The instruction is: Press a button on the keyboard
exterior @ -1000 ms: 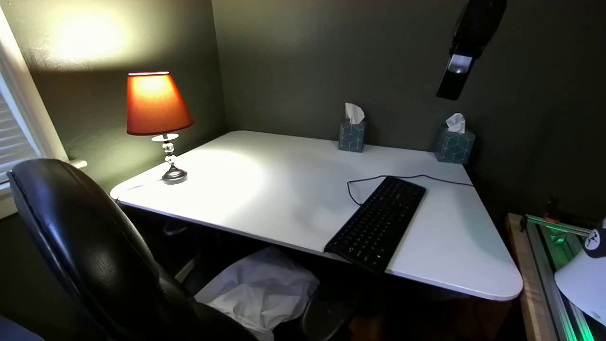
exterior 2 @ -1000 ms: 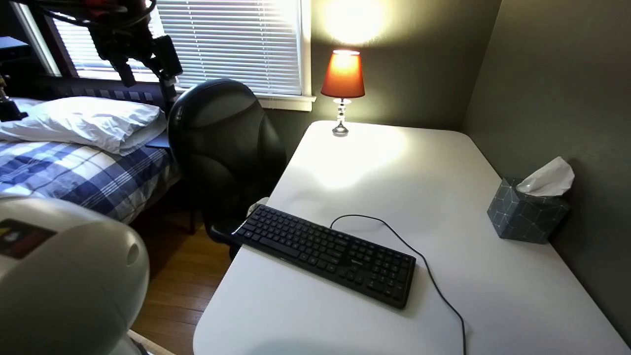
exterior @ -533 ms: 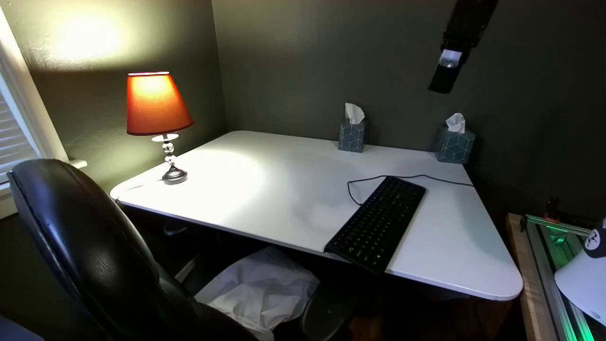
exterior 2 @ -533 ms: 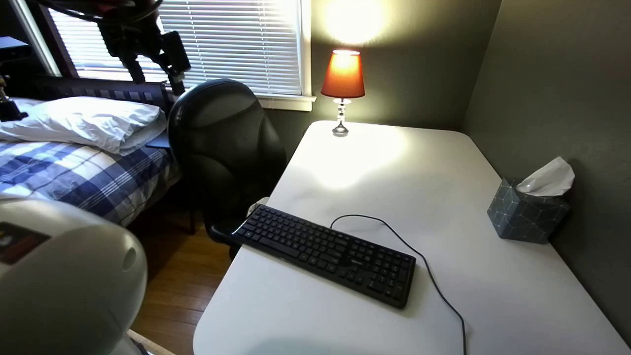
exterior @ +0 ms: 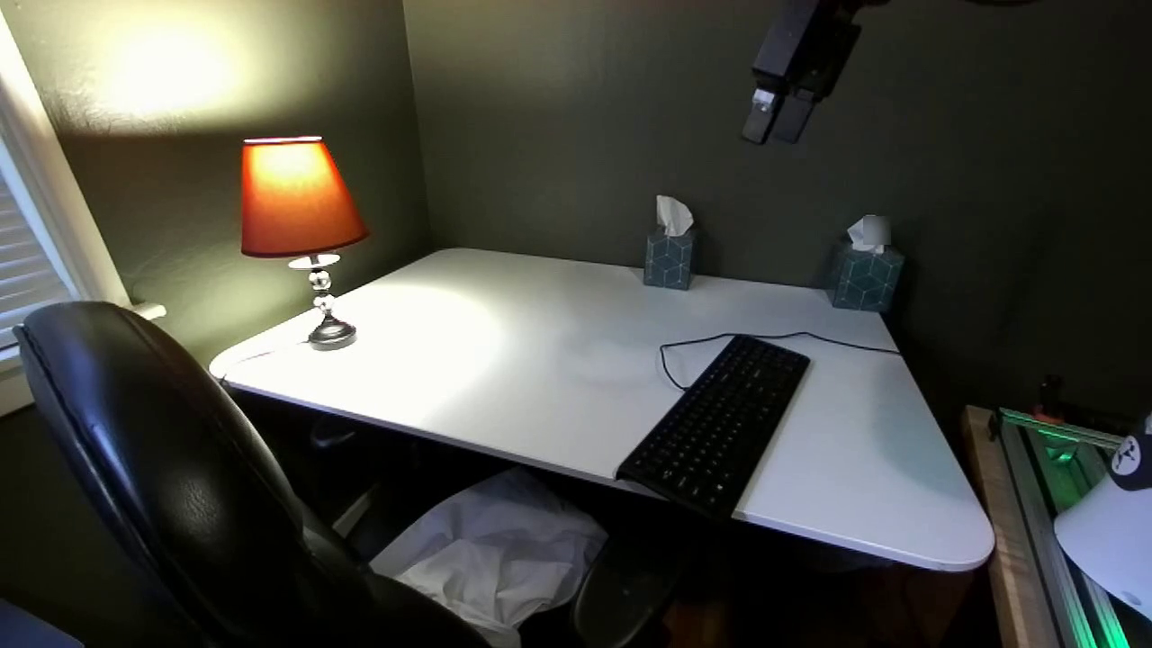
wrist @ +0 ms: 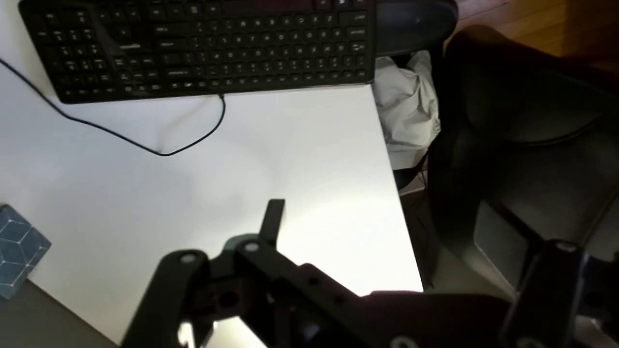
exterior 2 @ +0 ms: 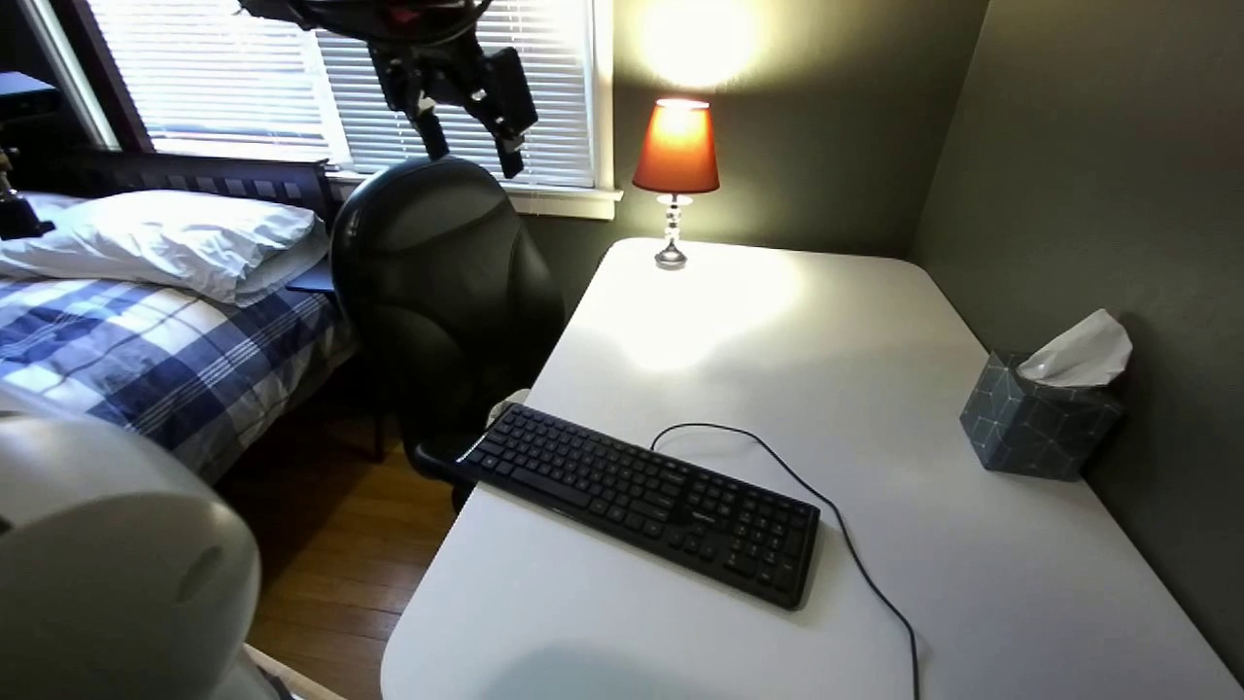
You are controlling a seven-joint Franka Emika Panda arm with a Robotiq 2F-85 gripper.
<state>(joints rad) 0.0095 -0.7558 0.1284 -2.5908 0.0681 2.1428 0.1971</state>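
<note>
The black keyboard (exterior: 720, 423) lies flat on the white desk (exterior: 540, 333), one short end reaching slightly over the edge by the chair. It shows in an exterior view (exterior 2: 632, 498) and at the top of the wrist view (wrist: 217, 54). Its thin cable (exterior 2: 846, 535) curves across the desk. My gripper (exterior: 776, 126) is open and empty, high in the air well above the desk. In an exterior view the gripper (exterior 2: 473, 156) appears in front of the window blinds, above the chair back. In the wrist view the gripper (wrist: 390, 224) has its fingers wide apart, with the keyboard beyond them.
A black office chair (exterior 2: 437, 292) stands at the desk's edge. A red lamp (exterior: 301, 202) is at the desk's far end. Tissue boxes (exterior: 668, 261) (exterior: 866, 279) stand along the wall; one tissue box (wrist: 19, 249) shows in the wrist view. A bed (exterior 2: 194, 331) lies beyond.
My gripper has moved left in an exterior view and right in another, staying high. It has also turned, so both fingers now show. The keyboard has not moved.
</note>
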